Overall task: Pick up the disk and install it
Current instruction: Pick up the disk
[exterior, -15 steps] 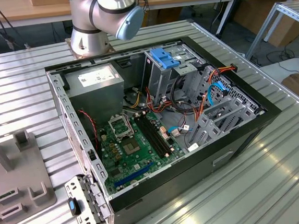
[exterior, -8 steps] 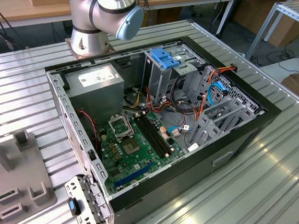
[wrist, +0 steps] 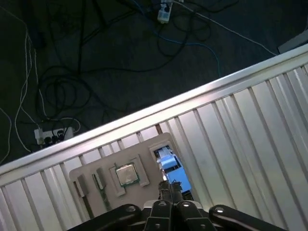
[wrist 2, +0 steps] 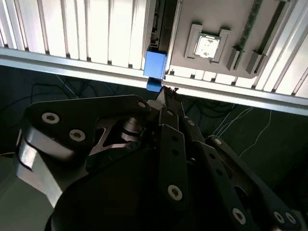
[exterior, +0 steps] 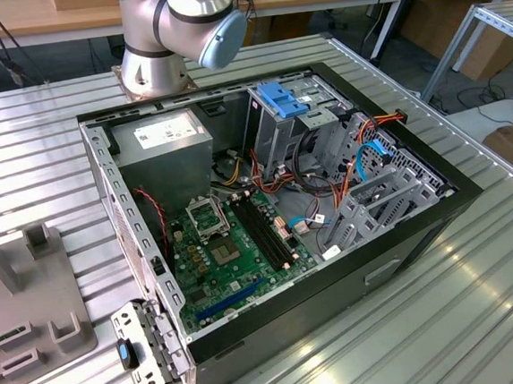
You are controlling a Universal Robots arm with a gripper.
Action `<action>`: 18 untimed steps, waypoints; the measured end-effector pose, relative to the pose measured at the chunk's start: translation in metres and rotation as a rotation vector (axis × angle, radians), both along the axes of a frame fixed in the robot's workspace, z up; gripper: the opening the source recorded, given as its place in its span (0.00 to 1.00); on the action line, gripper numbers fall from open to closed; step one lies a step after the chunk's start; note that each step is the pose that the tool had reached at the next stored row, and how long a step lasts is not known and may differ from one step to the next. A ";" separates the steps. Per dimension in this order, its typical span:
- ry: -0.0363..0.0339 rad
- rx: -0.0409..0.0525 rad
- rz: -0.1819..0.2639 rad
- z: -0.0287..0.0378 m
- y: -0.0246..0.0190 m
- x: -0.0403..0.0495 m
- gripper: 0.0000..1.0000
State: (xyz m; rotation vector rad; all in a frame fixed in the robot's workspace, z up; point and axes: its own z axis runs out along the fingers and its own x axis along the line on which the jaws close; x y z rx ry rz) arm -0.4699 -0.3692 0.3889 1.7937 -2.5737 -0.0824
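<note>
Step in hand (a judgement): the approach for the pick. The disk is not yet lifted.

Disk: it stands on edge in a slot of the grey fixture tray, blue carrier uppermost, just beside a processor chip seated in the same tray. The tray lies on the ribbed metal counter, near its edge, with the floor and its loose cables beyond.

Pincer: in both wrist views it hangs over the tray, tips lined up with one end of the blue carrier. The fingers are drawn together with nothing between them (it looks clear of the carrier, though contact cannot be ruled out from these angles).

Computer case: open on the counter in the exterior view, with the metal drive cages toward the exterior view's right.

How to do it well:
- The fingers would need to spread wider than the carrier's thin edge before any descent.
- Centre that edge between the pads, with the pads flat against the broad faces.
- Come down along the line of the slot, so the disk is not levered sideways.
- Keep the chip-side finger off the processor chip.
</note>
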 end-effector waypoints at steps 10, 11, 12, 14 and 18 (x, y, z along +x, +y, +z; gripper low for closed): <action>-0.0059 0.0001 0.252 -0.0005 0.0000 -0.0001 0.11; -0.0064 0.0000 0.256 -0.0005 0.0000 -0.0008 0.11; -0.0173 -0.0008 0.266 -0.0006 0.0000 -0.0009 0.11; -0.0384 -0.0029 0.285 -0.0008 0.0000 -0.0009 0.11; -0.0444 -0.0036 0.292 -0.0009 0.0000 -0.0014 0.11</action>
